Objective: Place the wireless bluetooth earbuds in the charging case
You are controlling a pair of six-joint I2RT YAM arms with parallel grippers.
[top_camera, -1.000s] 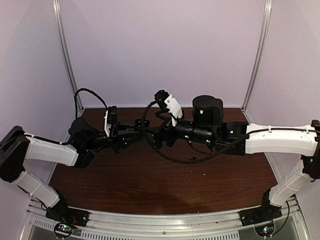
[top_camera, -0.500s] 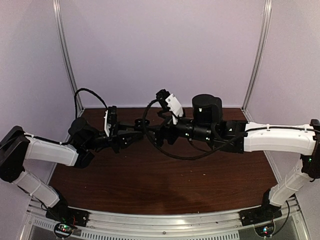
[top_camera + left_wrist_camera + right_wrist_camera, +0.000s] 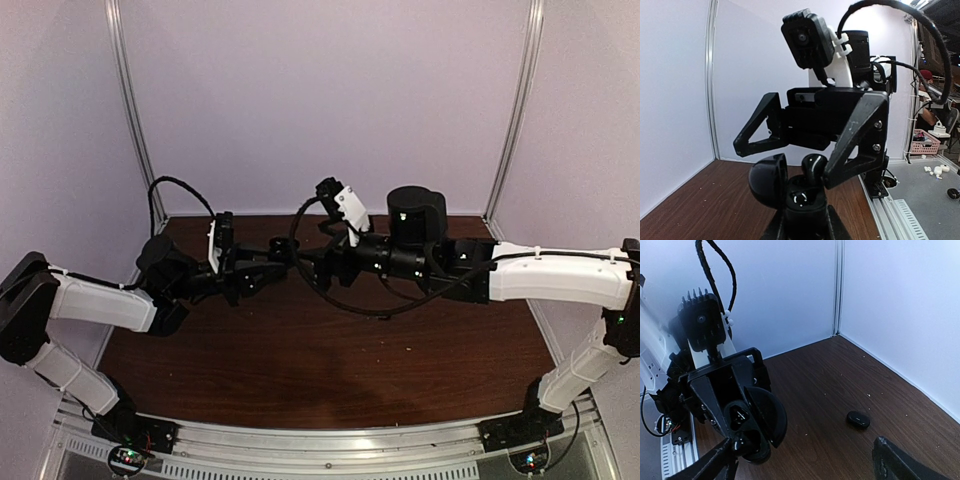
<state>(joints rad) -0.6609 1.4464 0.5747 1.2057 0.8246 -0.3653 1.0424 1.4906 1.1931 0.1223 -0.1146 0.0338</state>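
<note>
Above the middle of the bench (image 3: 830, 390), my left tool (image 3: 801, 224) pinches the charging case (image 3: 799, 199) from below, its lid raised. One earbud (image 3: 813, 167) pokes up out of the case. My right tool (image 3: 805, 442) faces it head-on, fingers (image 3: 860, 140) spread wide, one just beside that bud; whether it touches, I cannot tell. The other earbud (image 3: 858, 419) lies on the bench near the white wall (image 3: 890, 315), well apart. A cable (image 3: 330, 300) loops under my right wrist.

Both arms are reaching inward over the brown tabletop (image 3: 300, 370), the left arm's fingers (image 3: 276, 252) and the right arm's fingers (image 3: 306, 263) facing closely near its far middle.
</note>
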